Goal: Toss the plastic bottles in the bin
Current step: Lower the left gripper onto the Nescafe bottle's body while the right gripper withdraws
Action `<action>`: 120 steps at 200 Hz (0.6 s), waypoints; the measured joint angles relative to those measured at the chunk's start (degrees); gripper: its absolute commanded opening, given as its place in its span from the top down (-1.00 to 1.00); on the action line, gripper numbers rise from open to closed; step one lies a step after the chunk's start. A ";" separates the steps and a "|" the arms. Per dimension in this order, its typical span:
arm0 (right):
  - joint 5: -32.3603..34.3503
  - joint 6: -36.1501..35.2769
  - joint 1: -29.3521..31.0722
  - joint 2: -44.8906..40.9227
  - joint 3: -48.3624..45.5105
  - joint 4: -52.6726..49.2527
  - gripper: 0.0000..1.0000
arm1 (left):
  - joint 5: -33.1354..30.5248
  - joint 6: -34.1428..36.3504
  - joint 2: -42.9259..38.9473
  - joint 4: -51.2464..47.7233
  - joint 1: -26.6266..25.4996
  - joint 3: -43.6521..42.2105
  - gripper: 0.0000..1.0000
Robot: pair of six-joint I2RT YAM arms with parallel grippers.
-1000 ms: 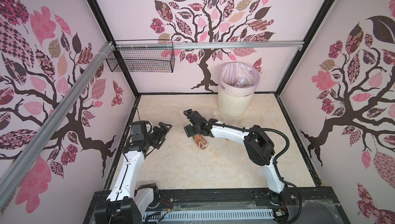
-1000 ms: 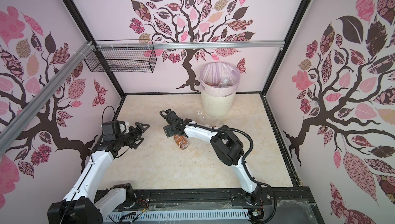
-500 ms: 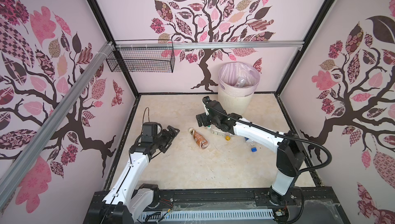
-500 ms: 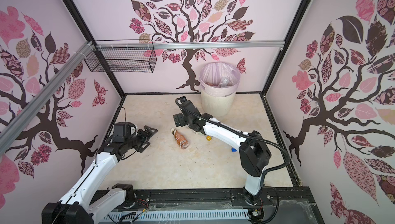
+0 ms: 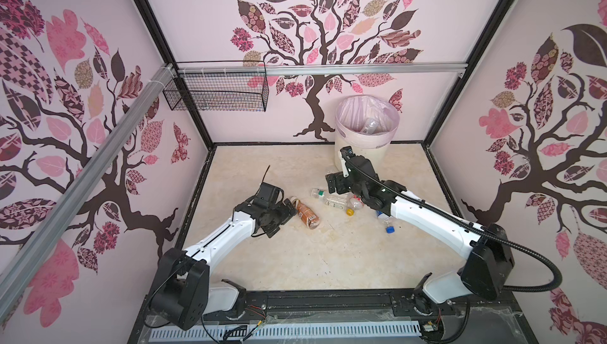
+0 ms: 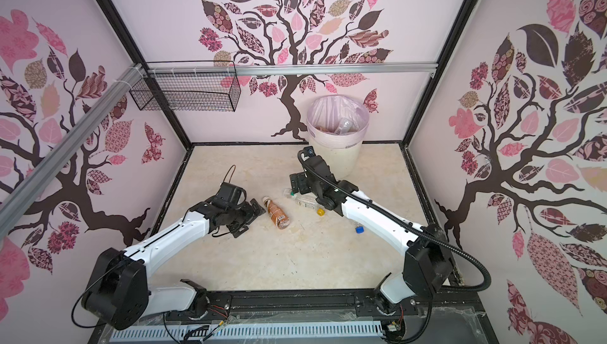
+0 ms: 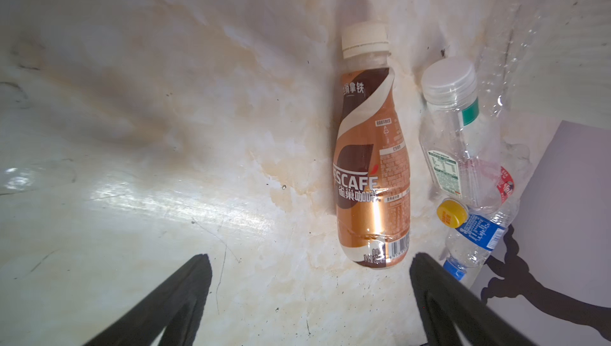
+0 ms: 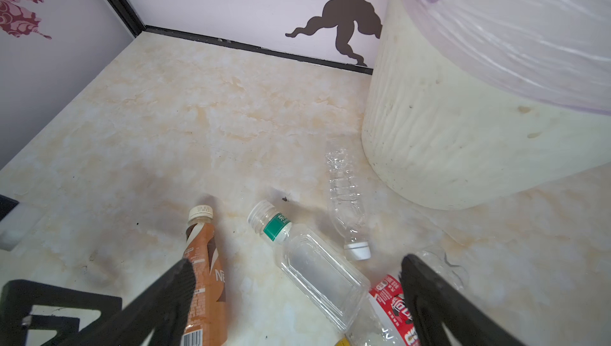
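Wide open, empty: left gripper (image 7: 307,261) beside the brown bottle (image 7: 372,176); right gripper (image 8: 297,260), equally spread and empty, over clear bottles (image 8: 317,271) near the bin (image 8: 463,129) at the bench's back edge.

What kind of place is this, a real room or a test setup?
Most likely a robot test booth dressed as a room: panel walls with tree decals, two arms mounted on a front rail, and a lined bin with bottles strewn on marble-look floor.
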 measured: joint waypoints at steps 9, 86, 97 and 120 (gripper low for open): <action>0.02 0.00 -0.09 -0.55 -0.74 0.31 -0.99 | -0.13 -0.15 1.84 0.35 -1.07 1.07 -0.97; 0.00 0.00 -0.85 -2.93 -6.05 0.96 -0.99 | -0.31 0.55 14.67 2.16 -5.57 10.80 -0.95; 0.00 0.00 -1.27 -3.39 -6.56 1.03 -0.99 | -0.28 0.66 16.31 2.23 -6.23 11.17 -0.94; -0.02 0.02 -2.27 -3.85 -7.04 1.57 -0.99 | -0.07 0.79 18.82 2.34 -7.37 11.26 -0.86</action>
